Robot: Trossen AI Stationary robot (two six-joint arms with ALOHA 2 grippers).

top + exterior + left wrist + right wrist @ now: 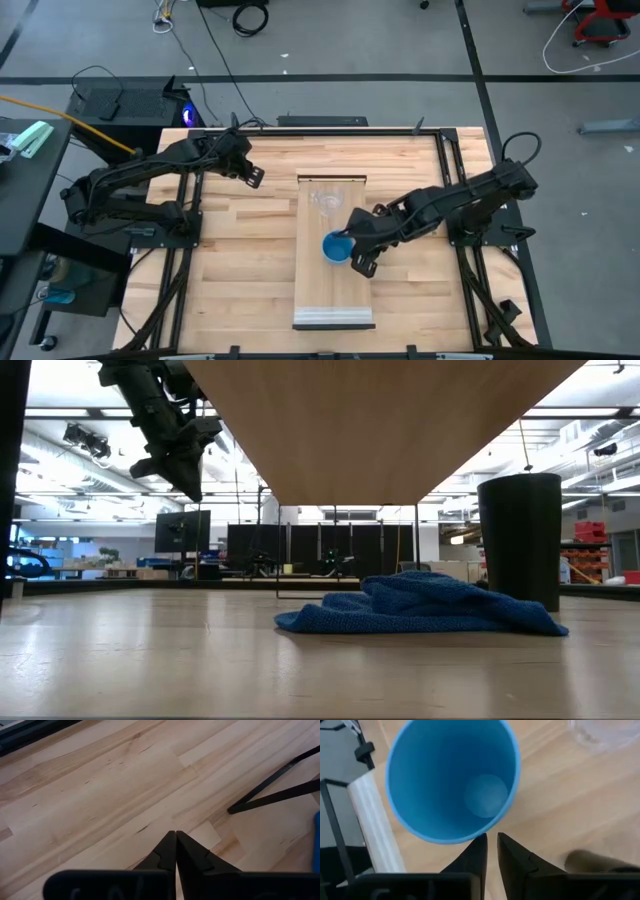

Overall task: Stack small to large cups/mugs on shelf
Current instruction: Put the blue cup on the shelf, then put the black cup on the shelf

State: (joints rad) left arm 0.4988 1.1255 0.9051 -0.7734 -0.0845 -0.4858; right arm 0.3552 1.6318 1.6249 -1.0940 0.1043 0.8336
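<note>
The shelf (335, 295) is a long light-wood board raised over the tabletop, and the low view shows its underside (380, 420). The blue cup (334, 247) stands on it, mouth up, near the middle. The clear cup (327, 200) stands farther back on it. The black cup (520, 540) stands on the tabletop; I cannot pick it out in the high view. My right gripper (491, 836) sits at the blue cup's right side, fingers a narrow slit apart. My left gripper (255, 178) hovers shut over the table's far left. My right gripper has its fingertips (482, 840) right at the outside of the blue cup's rim (470, 839), coming slantwise from above and the table's right. Bare wood shows in the slit between them. I cannot tell whether they touch the rim.
A crumpled blue cloth (420, 608) lies on the tabletop under the shelf, in front of the black cup. A pale metal strip (333, 322) runs along the shelf's near end. Thin black legs (270, 790) carry the shelf. Bare tabletop (240, 280) spreads left of the shelf.
</note>
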